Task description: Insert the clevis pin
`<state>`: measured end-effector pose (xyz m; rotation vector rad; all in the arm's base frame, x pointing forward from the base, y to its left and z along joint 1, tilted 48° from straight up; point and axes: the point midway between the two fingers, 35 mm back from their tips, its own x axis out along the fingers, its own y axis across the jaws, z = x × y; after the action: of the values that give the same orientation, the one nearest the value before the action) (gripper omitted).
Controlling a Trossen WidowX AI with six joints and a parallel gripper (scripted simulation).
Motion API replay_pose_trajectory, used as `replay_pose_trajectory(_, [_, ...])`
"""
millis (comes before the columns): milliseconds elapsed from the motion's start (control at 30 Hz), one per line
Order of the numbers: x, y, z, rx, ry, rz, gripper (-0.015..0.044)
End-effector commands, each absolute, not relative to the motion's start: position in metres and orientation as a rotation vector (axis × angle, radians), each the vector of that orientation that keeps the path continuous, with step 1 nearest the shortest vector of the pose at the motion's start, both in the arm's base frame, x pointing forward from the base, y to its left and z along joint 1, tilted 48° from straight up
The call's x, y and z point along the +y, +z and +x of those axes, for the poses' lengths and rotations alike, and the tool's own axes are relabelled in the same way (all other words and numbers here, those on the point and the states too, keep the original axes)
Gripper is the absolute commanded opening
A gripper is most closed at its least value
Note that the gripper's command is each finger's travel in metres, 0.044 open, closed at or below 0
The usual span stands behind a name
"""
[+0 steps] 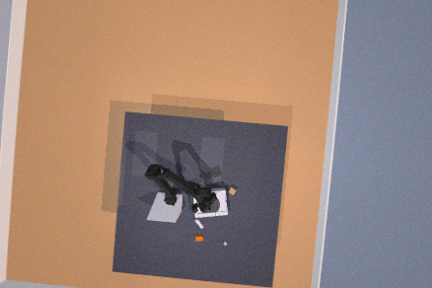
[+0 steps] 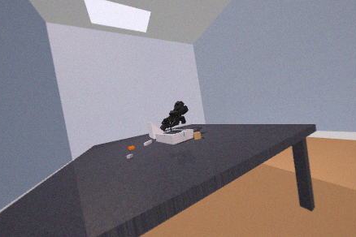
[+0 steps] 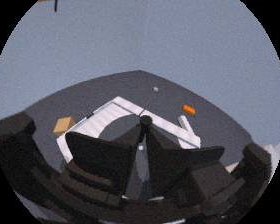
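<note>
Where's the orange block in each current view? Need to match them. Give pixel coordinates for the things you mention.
Orange block [image 1: 199, 239] [image 2: 131, 148] [image 3: 189, 110]:
Top: below centre.
Exterior: left of centre, lower half.
Wrist: right of centre, upper half.
Shared landmark: the rimmed tray [image 1: 223, 214] [image 2: 167, 139] [image 3: 163, 127].

The dark disc [image 1: 215, 204] [image 3: 112, 129] lies inside the white rimmed tray [image 1: 224, 202] [image 2: 173, 139] [image 3: 93, 127].
</note>
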<state>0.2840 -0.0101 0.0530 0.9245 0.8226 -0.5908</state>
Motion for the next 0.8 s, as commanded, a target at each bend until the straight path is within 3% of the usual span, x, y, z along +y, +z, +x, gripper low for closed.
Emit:
replay_pose_trajectory(0, [-0.011, 0.055, 0.284, 0.799, -0.597, 0.926, 0.0])
replay_pose_trajectory(767, [0.003, 0.046, 0.275, 0.8, -0.597, 0.927, 0.0])
